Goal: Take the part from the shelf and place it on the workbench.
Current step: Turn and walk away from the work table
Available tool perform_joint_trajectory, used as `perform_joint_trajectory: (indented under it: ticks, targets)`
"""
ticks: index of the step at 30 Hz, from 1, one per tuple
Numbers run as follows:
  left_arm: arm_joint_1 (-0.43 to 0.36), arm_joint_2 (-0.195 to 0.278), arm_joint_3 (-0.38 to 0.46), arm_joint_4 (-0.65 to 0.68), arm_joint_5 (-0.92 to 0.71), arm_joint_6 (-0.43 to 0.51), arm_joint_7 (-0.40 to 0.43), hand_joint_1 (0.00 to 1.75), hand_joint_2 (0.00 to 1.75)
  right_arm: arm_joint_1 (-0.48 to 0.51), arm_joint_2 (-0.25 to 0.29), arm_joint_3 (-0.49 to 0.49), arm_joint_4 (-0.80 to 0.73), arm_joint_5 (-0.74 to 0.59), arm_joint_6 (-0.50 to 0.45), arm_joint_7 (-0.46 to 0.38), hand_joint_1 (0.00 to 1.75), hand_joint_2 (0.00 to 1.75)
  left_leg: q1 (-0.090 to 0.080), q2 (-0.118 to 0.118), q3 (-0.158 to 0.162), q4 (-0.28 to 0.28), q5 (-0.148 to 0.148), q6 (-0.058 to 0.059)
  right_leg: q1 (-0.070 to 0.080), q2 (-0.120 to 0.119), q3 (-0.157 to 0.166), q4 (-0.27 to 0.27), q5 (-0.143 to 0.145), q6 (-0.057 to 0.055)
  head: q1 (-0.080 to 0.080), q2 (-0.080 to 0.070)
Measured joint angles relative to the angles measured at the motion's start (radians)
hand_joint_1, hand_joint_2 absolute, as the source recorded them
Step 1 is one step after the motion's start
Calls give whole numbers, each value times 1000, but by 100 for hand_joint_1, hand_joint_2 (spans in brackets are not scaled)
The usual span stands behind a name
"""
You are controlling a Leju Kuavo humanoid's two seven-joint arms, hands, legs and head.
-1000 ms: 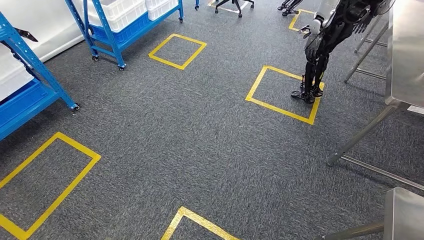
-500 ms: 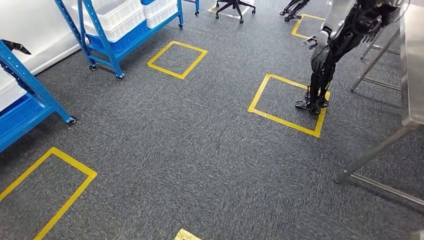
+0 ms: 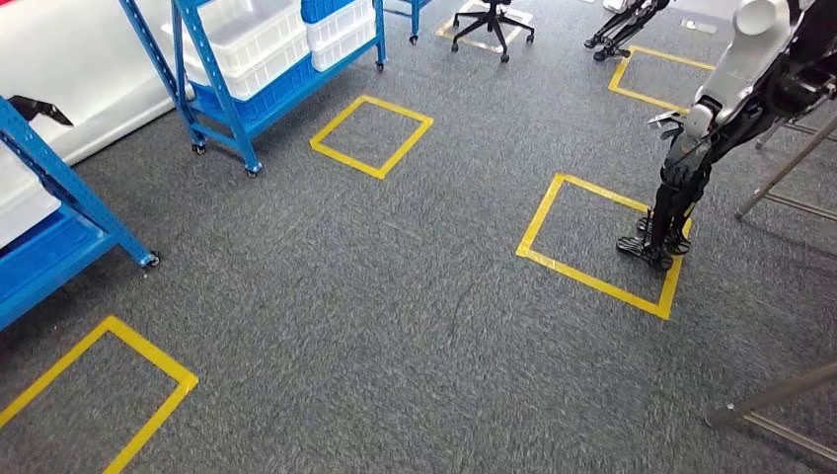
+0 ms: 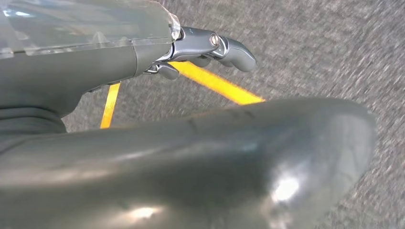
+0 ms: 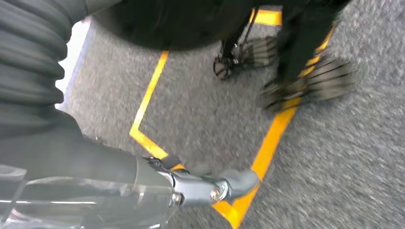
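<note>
Two blue shelf racks (image 3: 247, 69) stand along the far left of the head view, one on castors holding white bins (image 3: 247, 44) and blue trays, the other (image 3: 59, 212) nearer at the left edge with a white bin and a blue tray on it; which of these holds the part cannot be told, as no single part is distinct at this range. A small dark object (image 3: 39, 109) juts out beside the nearer rack's upright. Of the workbench, thin metal legs (image 3: 770, 400) show at the lower right edge and further slanted legs (image 3: 790, 168) at the upper right. The floor is grey carpet (image 3: 395, 296) marked with yellow tape squares (image 3: 372, 135). Another humanoid robot (image 3: 725, 109), silver above and black in the legs, stands on the right side of one tape square (image 3: 602, 242). A black office chair (image 3: 494, 20) sits near the top. In the left wrist view the left hand (image 4: 205, 47) hangs above the carpet over a yellow tape line (image 4: 215, 83), its fingers curled loosely inward with nothing in them. In the right wrist view the right hand (image 5: 210, 188) likewise hangs over yellow tape (image 5: 267, 143), with little of its fingers visible, so whether they are spread or curled cannot be told; nothing is seen in it.
</note>
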Motion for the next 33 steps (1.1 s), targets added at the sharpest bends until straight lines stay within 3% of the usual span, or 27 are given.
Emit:
perform_joint_trajectory:
  ticks: [1,3,5,6,7,9,10,11,12,14,16,18,20,21,23,25,26,27,30,32,33]
  targets:
    - [0,-1,-2,0,-5,1,3,0,0,3,-1,0,0,0,1,-4,0,175,0,-2,13,0,-16,-7,4,2,-4,-16,60,-5,0,0]
    - [-4,-2,-9,0,-13,3,8,0,0,3,-2,0,0,-1,2,-8,0,175,1,-2,9,23,-8,-22,6,6,6,-20,63,-14,0,0]
    - [-8,-2,-17,0,-18,4,10,0,0,1,-2,0,0,-1,4,-10,0,87,4,7,-48,121,41,-32,4,7,32,-45,52,-26,0,0]
    - [-9,-2,-19,0,-19,4,10,0,0,0,-2,0,0,-1,4,-10,0,44,6,12,-90,184,51,-39,1,7,50,-60,47,-30,0,0]
    - [-10,-3,-21,0,-21,4,11,0,0,-1,-2,0,0,-1,4,-11,0,0,8,17,-130,236,36,-45,1,8,68,-72,41,-32,0,0]
    - [-10,-3,-25,0,-25,4,13,0,0,-2,-2,0,0,-1,4,-11,0,0,14,21,-191,281,-43,-54,1,14,100,-85,24,-32,0,0]
    - [-10,-3,-27,0,-27,4,14,0,0,-3,-2,0,0,-2,3,-11,0,0,17,22,-208,276,-74,-58,1,20,114,-87,14,-31,0,0]
    - [-9,-3,-28,0,-27,4,14,0,0,-3,-2,0,0,-3,2,-11,0,0,20,23,-214,248,-74,-59,1,27,126,-87,5,-29,0,0]
    - [-8,-3,-30,0,-27,4,13,0,0,-3,-2,0,0,-4,0,-11,0,0,22,23,-210,202,-43,-60,1,35,138,-87,-3,-27,0,0]
    - [-4,-2,-31,0,-25,4,11,0,0,-5,-1,0,0,-8,-5,-11,0,0,22,5,-189,83,65,-56,0,53,155,-87,-14,-22,0,0]
    - [-3,0,-36,0,-26,4,11,0,0,-9,0,-1,0,-13,-7,-11,0,0,17,-15,-178,19,124,-41,0,71,157,-84,-21,-13,0,0]
    - [-5,1,-43,0,-30,4,10,0,0,-10,1,-2,0,-19,-7,-11,0,0,13,-12,-176,12,132,-23,-1,87,153,-85,-22,0,0,0]
    - [-11,0,-47,0,-35,6,7,0,0,-8,2,-3,0,-23,-7,-7,0,0,15,3,-169,3,142,-9,-1,70,147,-67,-37,9,0,0]
    - [-15,0,-49,0,-37,6,6,0,0,-8,2,-3,0,-26,-7,-6,0,0,16,13,-166,-3,144,-2,1,52,131,-32,-59,12,0,0]
    - [-21,-1,-54,0,-42,4,6,0,0,-11,2,-6,0,-33,-7,-4,0,0,12,33,-162,-5,142,7,1,17,70,88,-120,13,0,0]
    - [-25,-1,-62,0,-45,-1,9,0,0,-12,2,-9,0,-38,-7,-4,0,0,7,55,-160,-5,137,12,-1,7,13,194,-154,14,0,0]
    - [-28,-1,-66,0,-45,-4,11,0,0,-12,3,-10,0,-39,-7,-5,0,0,5,66,-158,-5,133,12,-1,3,8,200,-144,14,0,0]
    - [-30,-1,-69,0,-45,-7,13,0,0,-11,3,-10,0,-39,-8,-5,0,0,4,76,-154,-4,130,12,-2,-2,23,170,-120,13,0,0]
    - [-30,-2,-73,0,-43,-11,16,0,0,-14,3,-11,0,-39,-8,-6,0,0,-1,105,-139,-1,114,2,6,-56,123,-19,-41,0,0,0]
    - [-30,-2,-73,0,-40,-13,15,0,0,-18,2,-12,0,-38,-8,-7,0,0,-5,126,-132,2,104,-9,14,-73,149,-73,-33,-10,0,0]
    - [-31,-2,-73,0,-38,-13,15,0,0,-18,2,-14,0,-38,-8,-7,0,0,-6,136,-129,2,100,-14,15,-59,149,-75,-32,-14,0,0]
